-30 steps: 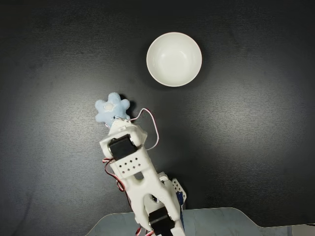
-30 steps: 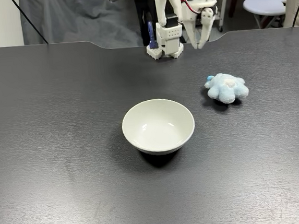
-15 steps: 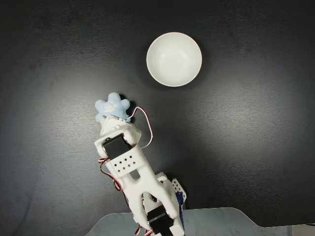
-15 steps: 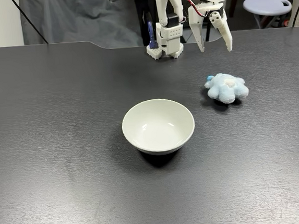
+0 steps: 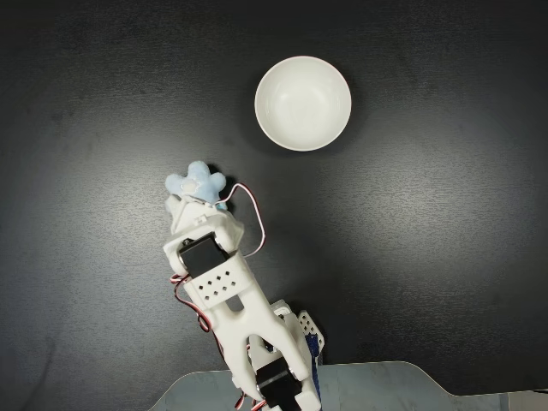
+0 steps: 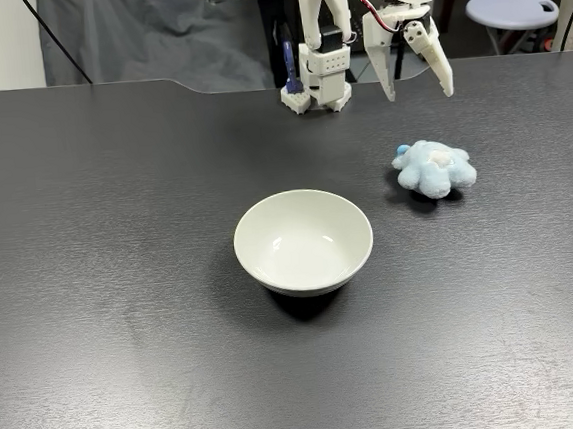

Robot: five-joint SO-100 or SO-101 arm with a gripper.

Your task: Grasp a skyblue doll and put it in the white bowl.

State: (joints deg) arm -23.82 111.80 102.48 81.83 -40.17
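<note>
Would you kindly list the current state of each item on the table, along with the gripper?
Fluffy pale-blue plush doll: lying on the table, ungrasped, outside the bowl.
Round glossy white bowl: upright and empty.
White two-finger gripper: open, hanging above the doll, not touching it.
Dark table: carrying the bowl and the doll, which sit apart.

Both fixed views sharp, no blur. Top-down one's dim w/ dark corners; table (image 5: 445, 257) sheen near centre-right. Front one's brighter: soft shadow under white bowl (image 6: 303, 241), faint glare lower left.
</note>
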